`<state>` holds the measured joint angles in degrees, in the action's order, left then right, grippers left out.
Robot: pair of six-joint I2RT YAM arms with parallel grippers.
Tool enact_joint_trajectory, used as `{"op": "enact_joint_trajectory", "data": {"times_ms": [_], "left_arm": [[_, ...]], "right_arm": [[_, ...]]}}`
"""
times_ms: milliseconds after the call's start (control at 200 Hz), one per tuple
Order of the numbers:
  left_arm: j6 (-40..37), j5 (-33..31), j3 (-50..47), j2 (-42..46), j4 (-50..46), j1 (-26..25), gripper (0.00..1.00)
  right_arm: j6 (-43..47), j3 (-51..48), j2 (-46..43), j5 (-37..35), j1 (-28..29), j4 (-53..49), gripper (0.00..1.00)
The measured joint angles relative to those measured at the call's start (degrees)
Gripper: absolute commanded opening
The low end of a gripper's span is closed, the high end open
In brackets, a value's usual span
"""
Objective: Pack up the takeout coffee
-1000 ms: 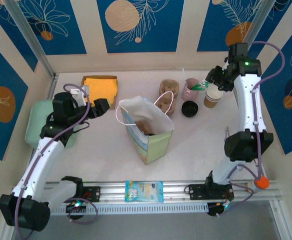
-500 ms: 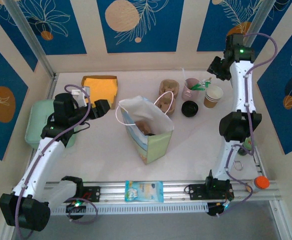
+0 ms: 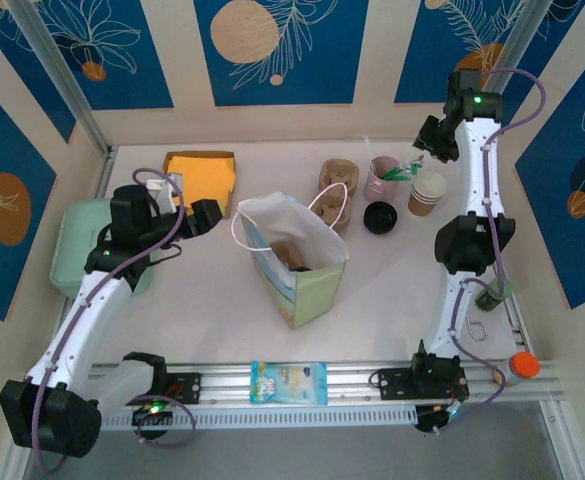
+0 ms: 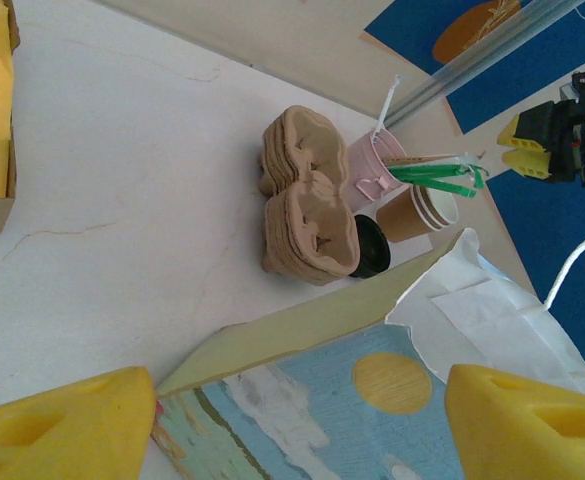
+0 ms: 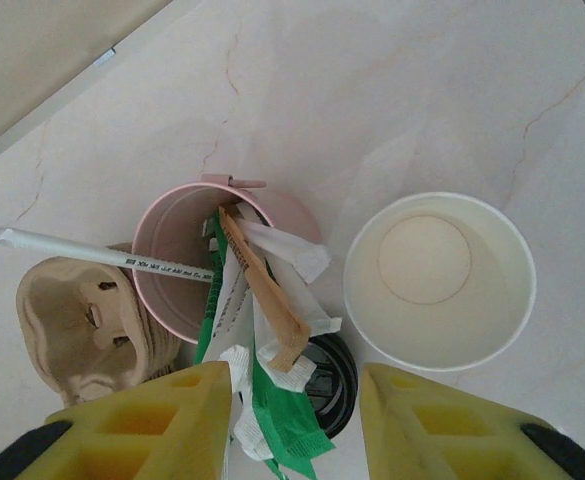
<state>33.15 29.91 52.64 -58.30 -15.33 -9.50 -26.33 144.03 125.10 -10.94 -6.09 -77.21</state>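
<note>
Now your right gripper point(image 3: 430, 140) sits farther behind the paper bag point(image 3: 297, 262) than a second ago, and its arm's elbow has swung in closer to the bag. The jaws stand partly apart, holding nothing, over the pink cup point(image 3: 380, 178) of utensils. Your left gripper point(image 3: 204, 214) has not moved: wide open, empty, just left of the bag. The takeout coffee point(image 3: 380, 217) stands right of the bag's far corner, apart from it, lid off.
</note>
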Motion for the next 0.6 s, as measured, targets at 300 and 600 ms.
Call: {"op": "enact_joint_trajectory", "data": {"times_ms": [300,600], "left_arm": [[0.0,0.1,0.0,-0.4,0.2,0.0,0.76],[0.0,0.1,0.0,-1.0,0.9,0.0,0.76]], "right_arm": [[0.0,0.0,1.7,0.0,0.5,0.0,0.34],[0.0,0.0,3.0,0.0,0.5,0.0,0.33]]}}
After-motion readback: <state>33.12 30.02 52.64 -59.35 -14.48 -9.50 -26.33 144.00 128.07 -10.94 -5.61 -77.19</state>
